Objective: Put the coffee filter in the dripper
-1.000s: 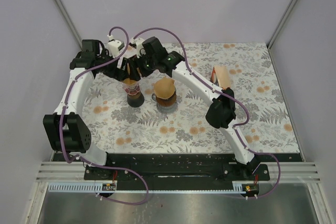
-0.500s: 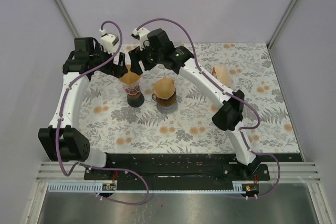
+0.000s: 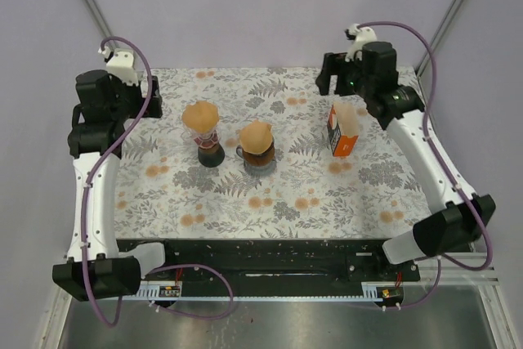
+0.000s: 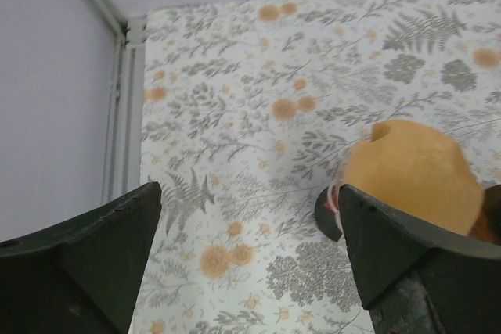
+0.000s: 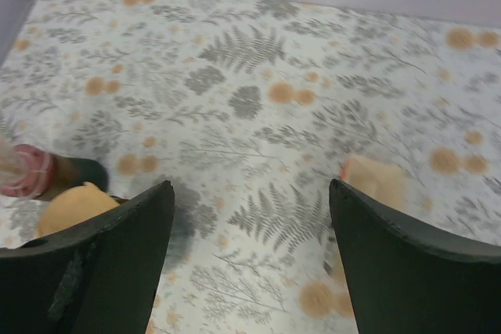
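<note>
A brown paper coffee filter [image 3: 201, 114] sits open in a dripper on a dark stand [image 3: 210, 154] at the table's middle left. It also shows in the left wrist view [image 4: 415, 176]. A second filter [image 3: 256, 135] sits in a dripper on a glass carafe [image 3: 261, 161] beside it, and shows in the right wrist view [image 5: 72, 209]. My left gripper [image 3: 150, 96] is open and empty, high at the far left, apart from both drippers; its jaws [image 4: 250, 271] frame bare cloth. My right gripper [image 3: 325, 81] is open and empty, high at the far right [image 5: 250, 263].
An orange box of filters [image 3: 343, 129] stands at the right, below my right gripper, its top showing in the right wrist view [image 5: 376, 181]. The floral tablecloth [image 3: 302, 194] covers the table. Grey walls and metal frame posts [image 3: 88, 6] close in the back and sides.
Both arms have pulled back from the left dripper, the left arm to the far left and the right arm to the far right. The filter stays seated in the dripper.
</note>
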